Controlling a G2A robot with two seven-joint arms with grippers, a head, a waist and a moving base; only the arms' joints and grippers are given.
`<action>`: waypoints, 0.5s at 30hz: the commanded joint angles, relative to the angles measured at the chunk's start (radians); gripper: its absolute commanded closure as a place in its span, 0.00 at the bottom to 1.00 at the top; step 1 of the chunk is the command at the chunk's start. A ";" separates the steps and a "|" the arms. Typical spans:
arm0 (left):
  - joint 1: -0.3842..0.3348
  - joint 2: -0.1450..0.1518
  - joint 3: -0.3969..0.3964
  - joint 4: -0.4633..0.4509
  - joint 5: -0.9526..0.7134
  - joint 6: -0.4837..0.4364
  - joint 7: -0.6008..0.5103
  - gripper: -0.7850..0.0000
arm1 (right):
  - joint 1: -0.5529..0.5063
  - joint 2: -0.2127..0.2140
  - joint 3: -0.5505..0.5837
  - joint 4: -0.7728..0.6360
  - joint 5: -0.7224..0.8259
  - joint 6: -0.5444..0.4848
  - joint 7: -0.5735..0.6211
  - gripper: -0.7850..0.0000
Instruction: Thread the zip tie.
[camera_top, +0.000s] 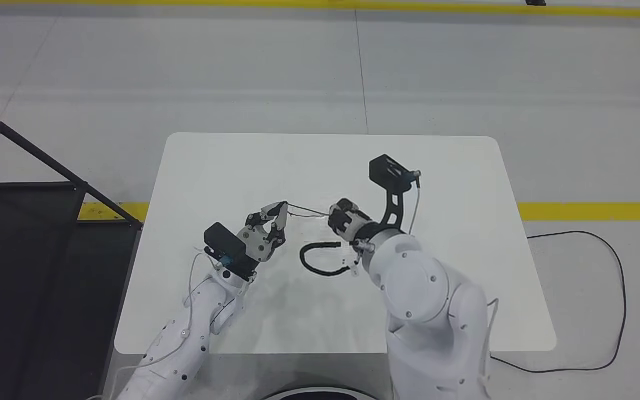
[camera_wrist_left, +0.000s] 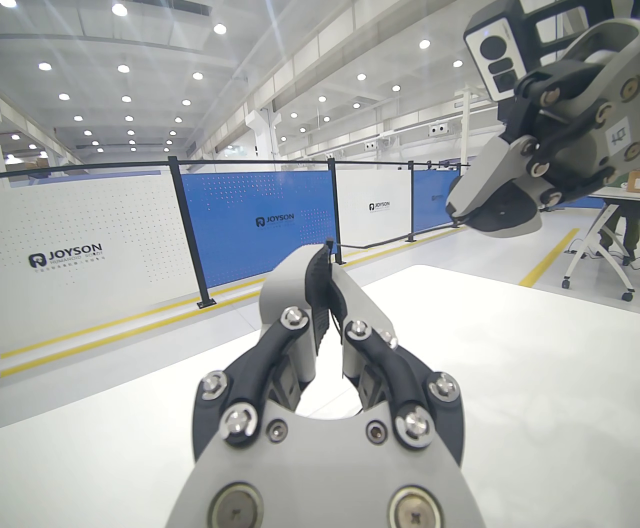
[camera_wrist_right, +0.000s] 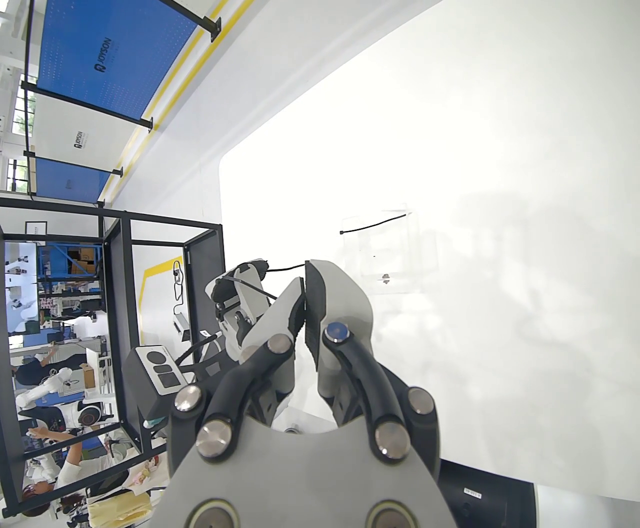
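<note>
You are looking at the zip tie (camera_top: 307, 209) hanging in the air above the middle of the white table (camera_top: 450, 180), its long axis running almost level from one gripper across to the other. Your left gripper (camera_top: 272, 222) is pinching it with its jaws closed. In the left wrist view the tie's square head (camera_wrist_left: 330, 244) is poking out past the fingertips while the strap is leading away toward the right gripper (camera_wrist_left: 462, 215). Your right gripper (camera_top: 338, 212) is clamping the far end, jaws pressed together with no gap showing, and the strap (camera_wrist_right: 285, 268) is leaving its tips (camera_wrist_right: 305, 280) toward the left gripper (camera_wrist_right: 250, 280). A second zip tie (camera_wrist_right: 372, 226) is lying flat on the table below them.
</note>
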 joint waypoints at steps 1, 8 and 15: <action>0.000 0.000 0.000 0.000 0.000 0.000 0.000 1.00 | 0.001 0.000 0.001 0.000 0.002 0.002 -0.001 1.00; 0.000 0.000 0.000 0.000 0.000 0.000 0.000 1.00 | 0.009 -0.002 0.005 0.013 0.004 0.001 -0.001 1.00; 0.000 0.000 0.000 0.000 0.000 0.000 0.000 1.00 | 0.014 -0.003 0.005 0.020 0.005 0.000 0.000 1.00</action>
